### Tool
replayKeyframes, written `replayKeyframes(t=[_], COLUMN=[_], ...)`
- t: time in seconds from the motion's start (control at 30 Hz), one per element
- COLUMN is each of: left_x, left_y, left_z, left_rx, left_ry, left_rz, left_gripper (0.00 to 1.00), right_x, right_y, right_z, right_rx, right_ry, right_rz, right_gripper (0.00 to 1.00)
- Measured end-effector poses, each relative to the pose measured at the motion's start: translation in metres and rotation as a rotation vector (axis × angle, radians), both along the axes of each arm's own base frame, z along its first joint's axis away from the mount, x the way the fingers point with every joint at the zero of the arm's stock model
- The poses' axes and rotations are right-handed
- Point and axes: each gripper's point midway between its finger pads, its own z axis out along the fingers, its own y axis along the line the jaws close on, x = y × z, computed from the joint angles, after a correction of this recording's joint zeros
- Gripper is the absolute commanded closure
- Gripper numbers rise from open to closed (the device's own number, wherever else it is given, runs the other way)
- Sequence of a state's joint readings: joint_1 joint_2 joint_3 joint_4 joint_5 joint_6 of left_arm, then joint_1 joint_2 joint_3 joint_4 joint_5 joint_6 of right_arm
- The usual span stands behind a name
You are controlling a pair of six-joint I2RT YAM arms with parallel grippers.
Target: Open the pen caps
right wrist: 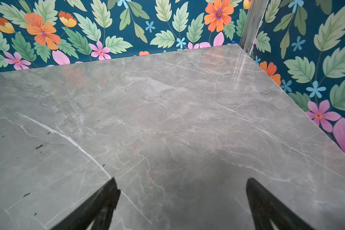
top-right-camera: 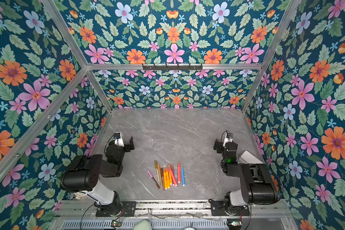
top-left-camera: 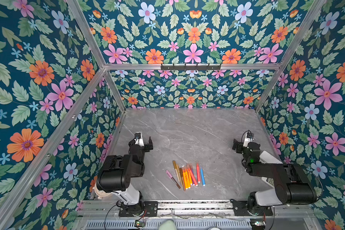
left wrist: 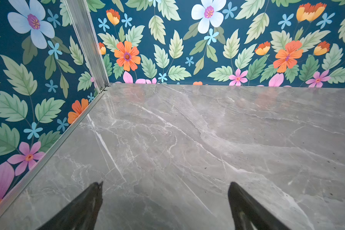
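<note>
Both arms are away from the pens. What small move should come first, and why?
Probably swing the left gripper, open and empty like the right gripper, toward the pink-capped pen: it lies apart on the left of the other pens, on that arm's side, so it looks easiest to grasp alone.

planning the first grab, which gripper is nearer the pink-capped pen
Left. The left gripper is farther back and left of the pink-capped pen; the right gripper is beyond the other pens, far right.

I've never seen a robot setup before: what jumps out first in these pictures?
The loud floral wallpaper covering every wall grabs you first. Next, coloured pens bunched near the front of the grey marble table; farther back, the left gripper and right gripper hang open and empty.
</note>
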State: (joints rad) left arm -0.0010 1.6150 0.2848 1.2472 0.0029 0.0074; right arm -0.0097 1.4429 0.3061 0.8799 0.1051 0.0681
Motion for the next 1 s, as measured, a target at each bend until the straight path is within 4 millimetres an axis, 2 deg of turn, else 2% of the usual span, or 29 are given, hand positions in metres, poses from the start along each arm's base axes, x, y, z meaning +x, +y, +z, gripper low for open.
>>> replayKeyframes(t=[1.0], left_x=[0.0014], left_y=[0.0001], left_z=[-0.0008], left_rx=[0.000], left_ry=[0.007], left_rz=[0.000], left_gripper=[0.00], right_x=[0.0004], right_y=[-0.0001], right_z=[0.0005], right_rx=[0.001], right_ry=[-0.001], right_rz=[0.000], right_gripper=[0.01])
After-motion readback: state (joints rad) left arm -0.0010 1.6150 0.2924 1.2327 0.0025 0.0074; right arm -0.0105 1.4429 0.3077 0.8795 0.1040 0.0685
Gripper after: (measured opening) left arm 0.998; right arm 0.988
